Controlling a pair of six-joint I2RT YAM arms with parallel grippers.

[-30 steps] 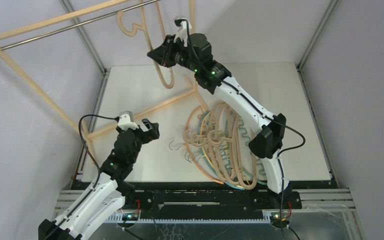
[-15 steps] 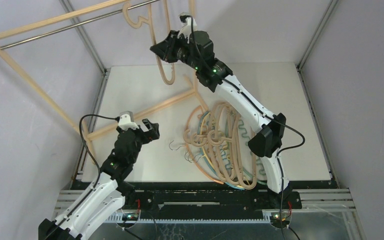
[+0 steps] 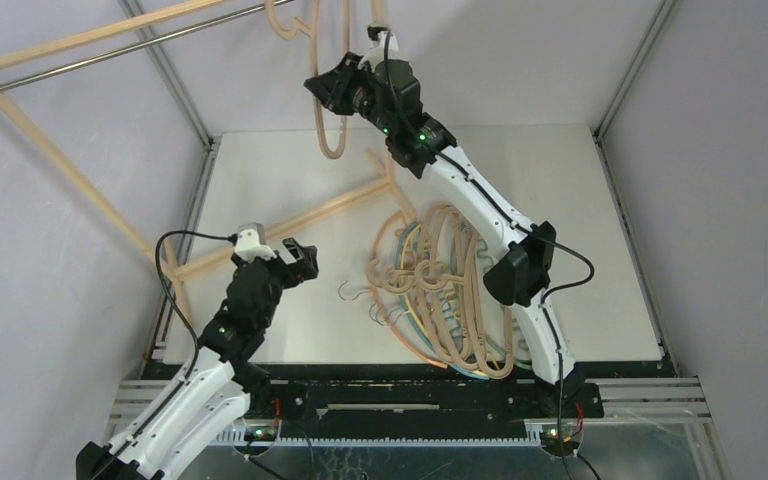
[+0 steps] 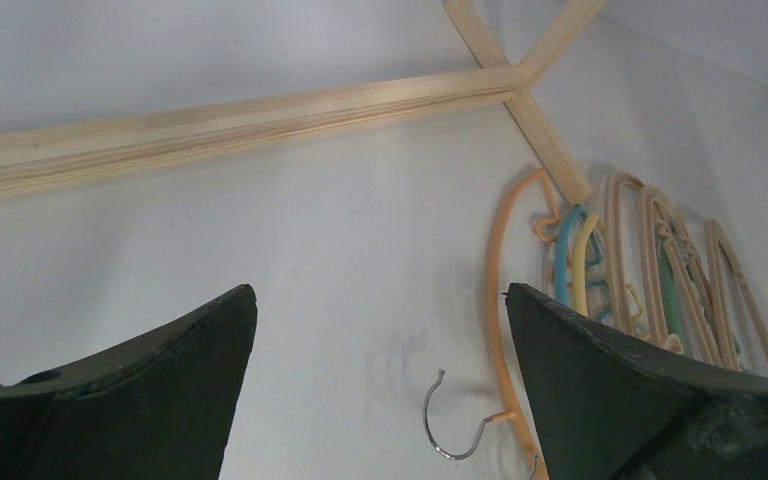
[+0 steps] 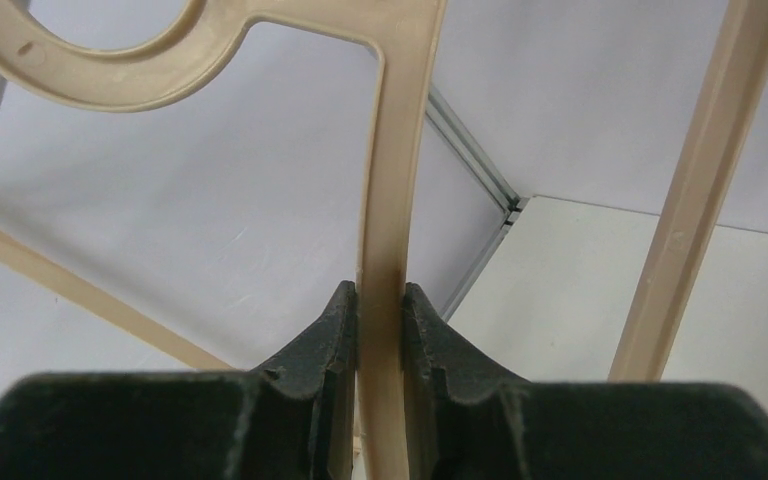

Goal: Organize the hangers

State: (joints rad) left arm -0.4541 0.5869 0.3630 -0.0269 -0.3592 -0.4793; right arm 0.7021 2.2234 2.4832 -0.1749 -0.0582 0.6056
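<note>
top view: right claw (image 3: 328,92) clamps wood hanger (image 3: 328,140) high by rack rail (image 3: 140,45); pile of hangers (image 3: 450,290) on table (image 3: 260,180); left claw (image 3: 303,260) apart above table.
left wrist: fingers (image 4: 140,380) wide; orange hanger (image 4: 491,300) ahead on table.
right wrist: jaws pinched on wood hanger's bar.

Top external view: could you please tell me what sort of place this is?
Likely a lab test cell: plain white walls with aluminium posts, a white table, a wooden rack beside loose hangers.
</note>
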